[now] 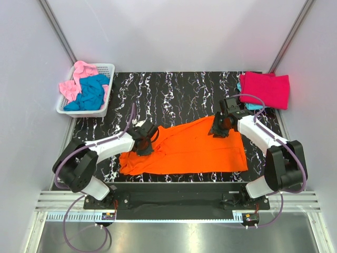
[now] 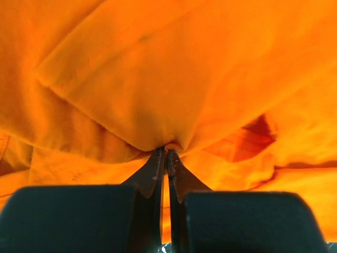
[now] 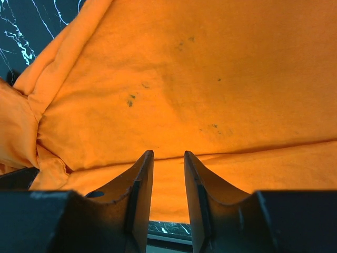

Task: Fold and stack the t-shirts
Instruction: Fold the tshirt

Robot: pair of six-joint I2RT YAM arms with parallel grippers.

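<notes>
The orange t-shirt (image 1: 195,150) lies spread across the lower middle of the top view on the black marbled surface (image 1: 174,89), partly doubled over, with loose bunched cloth at its left end. The left tool (image 2: 166,154) is together, clamped on a pinch of orange cloth that puckers at its tips. The right tool (image 3: 168,155) sits at the shirt's upper right edge with its fingers part-way apart, and no cloth shows pinched between them.

A crimson-pink t-shirt (image 1: 266,89) lies folded at the upper right, with a sliver of teal cloth (image 1: 253,106) showing under it. At the upper left, a white basket (image 1: 103,66) holds a teal blue t-shirt (image 1: 90,95) and a light pink t-shirt (image 1: 73,79), both crumpled.

The orange cloth looks light, limp and thin. It will likely sag, crease and drag on the surface, so taking it at hems or corners, one hold per side and pulled gently taut, seems best.

No brand, label or writing can be read, only a few small dark specks on the orange cloth.
</notes>
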